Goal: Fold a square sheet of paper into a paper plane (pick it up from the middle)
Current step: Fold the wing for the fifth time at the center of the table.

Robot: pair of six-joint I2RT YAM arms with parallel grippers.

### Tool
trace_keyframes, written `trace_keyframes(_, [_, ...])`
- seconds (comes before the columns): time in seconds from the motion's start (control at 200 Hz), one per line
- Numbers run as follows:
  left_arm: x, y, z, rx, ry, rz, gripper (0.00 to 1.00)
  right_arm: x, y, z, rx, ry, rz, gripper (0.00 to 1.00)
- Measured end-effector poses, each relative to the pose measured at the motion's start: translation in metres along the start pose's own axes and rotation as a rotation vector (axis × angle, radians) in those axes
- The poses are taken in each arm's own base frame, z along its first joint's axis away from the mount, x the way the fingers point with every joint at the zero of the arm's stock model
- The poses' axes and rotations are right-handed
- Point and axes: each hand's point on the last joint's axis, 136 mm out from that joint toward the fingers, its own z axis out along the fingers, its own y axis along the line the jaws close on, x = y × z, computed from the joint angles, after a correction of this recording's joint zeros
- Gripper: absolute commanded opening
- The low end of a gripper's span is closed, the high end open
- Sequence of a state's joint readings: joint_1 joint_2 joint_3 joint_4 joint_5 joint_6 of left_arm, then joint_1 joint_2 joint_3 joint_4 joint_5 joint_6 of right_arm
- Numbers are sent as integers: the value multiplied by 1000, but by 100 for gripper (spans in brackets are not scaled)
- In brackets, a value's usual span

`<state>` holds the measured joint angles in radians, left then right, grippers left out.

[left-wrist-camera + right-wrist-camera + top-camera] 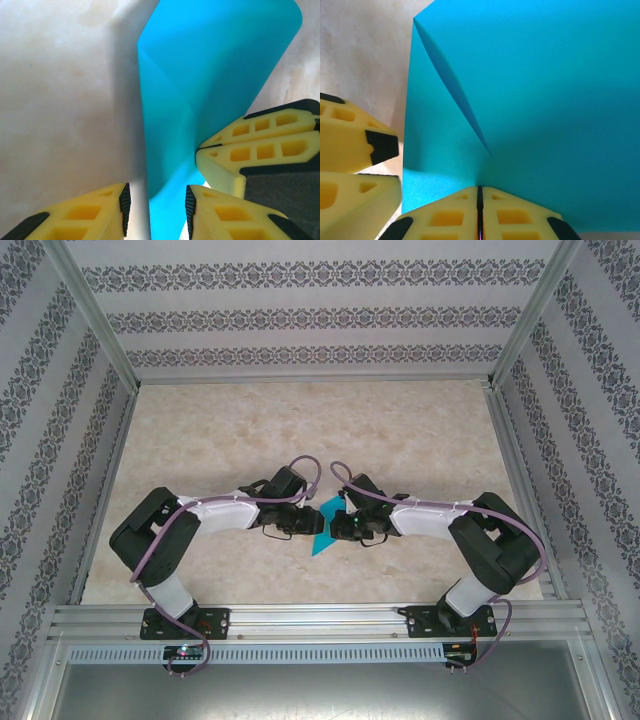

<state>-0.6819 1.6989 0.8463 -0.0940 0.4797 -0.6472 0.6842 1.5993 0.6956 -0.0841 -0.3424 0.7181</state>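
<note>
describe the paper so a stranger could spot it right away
On the pale table, look near the front between left arm and right arm. The paper is there, pinched by the right pincer: the only bright cyan thing, diagonally creased.

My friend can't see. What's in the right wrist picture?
The right pincer, shut, pinches the edge of a blue paper with a slanted fold in it. The left pincer pokes in at the picture's left edge, over a pale table.

We see the left end effector (pixel 302 524) and the right end effector (pixel 345 528) facing each other low over the worktop (pixel 300 430), with the square sheet of paper (pixel 324 536) directly between them.
</note>
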Motion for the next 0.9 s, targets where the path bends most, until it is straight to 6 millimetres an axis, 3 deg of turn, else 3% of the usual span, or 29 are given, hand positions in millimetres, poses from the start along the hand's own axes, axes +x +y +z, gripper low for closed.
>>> trace_keyframes(0.235, [-1, -5, 5, 37, 8, -20, 30, -2, -1, 0, -7, -5, 5, 10])
trace_keyframes(0.51, [-7, -12, 4, 59, -5, -17, 10, -4, -2, -1, -8, -10, 9, 10])
trace_keyframes(0.899, [-9, -2, 3, -6, -15, 9, 6, -11, 3, -3, -23, -25, 8, 10])
